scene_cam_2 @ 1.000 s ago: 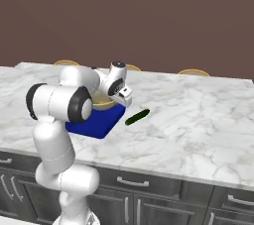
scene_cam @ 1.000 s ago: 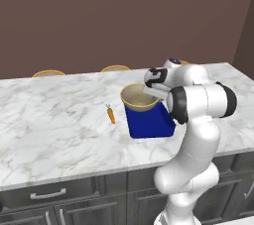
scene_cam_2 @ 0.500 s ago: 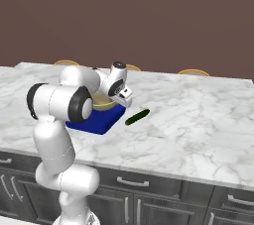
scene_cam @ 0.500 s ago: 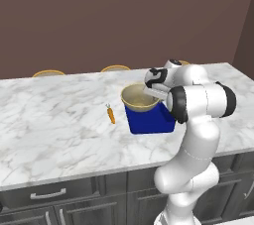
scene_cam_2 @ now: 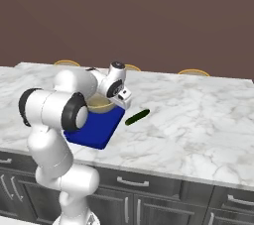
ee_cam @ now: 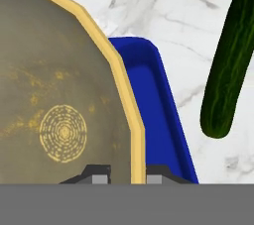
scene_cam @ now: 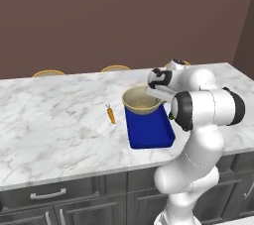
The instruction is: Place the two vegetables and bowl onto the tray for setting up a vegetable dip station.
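Where the hand pinches, bowl hides tray.

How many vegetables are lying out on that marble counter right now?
2. A small orange carrot with a green top lies left of the deep blue rectangular tray; a short dark green cucumber lies on its other side. Others may be hidden behind the arm.
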Tool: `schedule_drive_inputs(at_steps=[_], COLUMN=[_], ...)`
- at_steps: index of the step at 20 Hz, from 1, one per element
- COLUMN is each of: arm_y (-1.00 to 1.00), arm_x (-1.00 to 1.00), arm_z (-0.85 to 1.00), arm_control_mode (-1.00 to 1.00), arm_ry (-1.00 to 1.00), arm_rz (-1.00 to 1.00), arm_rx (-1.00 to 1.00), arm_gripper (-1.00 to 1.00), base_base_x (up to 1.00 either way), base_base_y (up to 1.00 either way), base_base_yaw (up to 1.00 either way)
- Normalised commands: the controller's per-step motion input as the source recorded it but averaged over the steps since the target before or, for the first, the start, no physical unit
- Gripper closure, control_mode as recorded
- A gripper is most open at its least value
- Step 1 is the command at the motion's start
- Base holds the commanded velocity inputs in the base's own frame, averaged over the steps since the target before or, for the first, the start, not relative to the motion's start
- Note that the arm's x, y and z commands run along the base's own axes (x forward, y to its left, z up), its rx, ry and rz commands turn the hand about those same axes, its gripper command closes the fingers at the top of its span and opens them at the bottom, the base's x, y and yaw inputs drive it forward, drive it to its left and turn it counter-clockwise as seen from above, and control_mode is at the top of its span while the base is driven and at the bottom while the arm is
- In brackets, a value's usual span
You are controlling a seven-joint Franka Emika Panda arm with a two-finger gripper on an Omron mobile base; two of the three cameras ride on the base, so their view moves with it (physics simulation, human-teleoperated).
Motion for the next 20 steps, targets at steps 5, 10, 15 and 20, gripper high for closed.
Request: schedule_drive_inputs(at_steps=[5, 10, 15, 20], arm_y=[0.0, 0.0, 0.0, 0.0], arm_x=[-0.37, -0.33, 0.0, 0.16], arm_z=[0.01, 0.01, 0.0, 0.0], arm_control_mode=[-1.0, -1.0, -1.0, -1.0], arm_ry=[0.0, 0.0, 0.0, 0.0], arm_rz=[0.0, 0.0, 0.0, 0.0], arm_rx=[0.0, 0.0, 0.0, 0.0], arm_gripper=[1.0, 1.0, 1.0, 1.0], base_base_x=[0.0, 0.0, 0.0, 0.0], base_base_y=[0.0, 0.0, 0.0, 0.0], base_base_yaw=[0.0, 0.0, 0.0, 0.0])
